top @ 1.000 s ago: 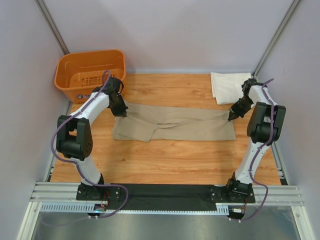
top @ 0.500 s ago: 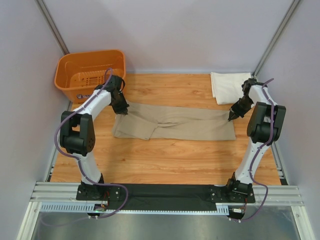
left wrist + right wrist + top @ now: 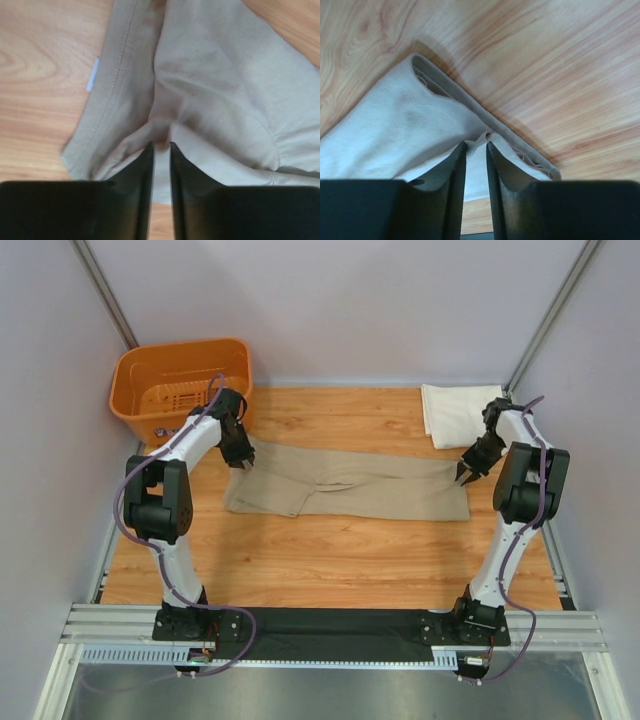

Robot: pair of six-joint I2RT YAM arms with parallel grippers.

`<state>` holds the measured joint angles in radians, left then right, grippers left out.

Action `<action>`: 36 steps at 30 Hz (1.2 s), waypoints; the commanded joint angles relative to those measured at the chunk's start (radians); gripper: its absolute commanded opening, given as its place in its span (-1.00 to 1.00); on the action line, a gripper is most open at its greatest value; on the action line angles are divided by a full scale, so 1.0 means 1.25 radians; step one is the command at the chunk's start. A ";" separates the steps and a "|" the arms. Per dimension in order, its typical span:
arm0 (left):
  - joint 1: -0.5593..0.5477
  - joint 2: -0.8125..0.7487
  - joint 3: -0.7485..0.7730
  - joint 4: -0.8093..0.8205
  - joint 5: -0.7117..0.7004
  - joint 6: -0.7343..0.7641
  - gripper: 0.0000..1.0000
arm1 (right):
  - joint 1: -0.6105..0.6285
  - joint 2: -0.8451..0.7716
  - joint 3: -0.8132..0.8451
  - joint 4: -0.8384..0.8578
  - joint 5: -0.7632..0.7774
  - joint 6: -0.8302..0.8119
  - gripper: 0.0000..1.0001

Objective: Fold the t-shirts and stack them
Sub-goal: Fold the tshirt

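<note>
The tan t-shirt (image 3: 350,485) lies folded into a long flat band across the middle of the table. My left gripper (image 3: 243,462) stands over its far left corner, and my right gripper (image 3: 463,477) over its right end. In the left wrist view the jaws of the left gripper (image 3: 161,145) stand slightly apart, with a pinched ridge of tan cloth (image 3: 215,90) just at the tips. The right gripper (image 3: 476,144) is likewise narrowly open over the layered corner of the shirt (image 3: 420,130). The cream t-shirt (image 3: 455,415) lies folded at the back right.
An orange plastic basket (image 3: 180,380) stands at the back left corner, close behind the left arm. Grey walls close in the table on three sides. Bare wood (image 3: 340,560) stretches between the tan shirt and the arm bases.
Both grippers were shut on the tan shirt's ends; their jaws have now parted a little and the cloth rests on the table. The left arm's elbow swung slightly.
</note>
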<state>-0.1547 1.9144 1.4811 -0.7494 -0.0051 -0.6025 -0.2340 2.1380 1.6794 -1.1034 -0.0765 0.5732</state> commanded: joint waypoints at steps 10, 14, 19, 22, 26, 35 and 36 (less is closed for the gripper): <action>0.008 -0.289 -0.114 -0.008 0.057 0.061 0.15 | 0.050 -0.204 0.020 0.014 0.031 -0.122 -0.08; 0.007 -0.367 -0.254 0.077 0.140 0.053 -0.01 | 0.129 -0.241 -0.131 0.107 -0.096 -0.053 -0.06; 0.007 -0.327 -0.294 0.104 0.176 0.063 -0.14 | 0.180 -0.217 -0.199 0.158 -0.163 -0.025 -0.03; 0.007 -0.342 -0.284 0.104 0.173 0.067 -0.14 | 0.182 -0.245 -0.200 0.127 -0.107 -0.064 0.07; 0.001 -0.352 -0.293 0.104 0.202 0.059 -0.08 | 0.170 -0.273 -0.212 0.092 -0.043 -0.109 0.15; -0.128 -0.301 -0.269 0.128 0.216 0.010 -0.19 | 0.060 -0.313 -0.323 0.132 -0.053 -0.116 -0.54; -0.128 -0.297 -0.265 0.126 0.216 0.011 -0.19 | 0.054 -0.310 -0.320 0.129 -0.051 -0.117 -0.58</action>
<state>-0.3099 1.5208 1.1053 -0.6155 0.2508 -0.5686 -0.1417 1.7760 1.2789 -0.9672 -0.1551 0.4480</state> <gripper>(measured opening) 0.410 0.235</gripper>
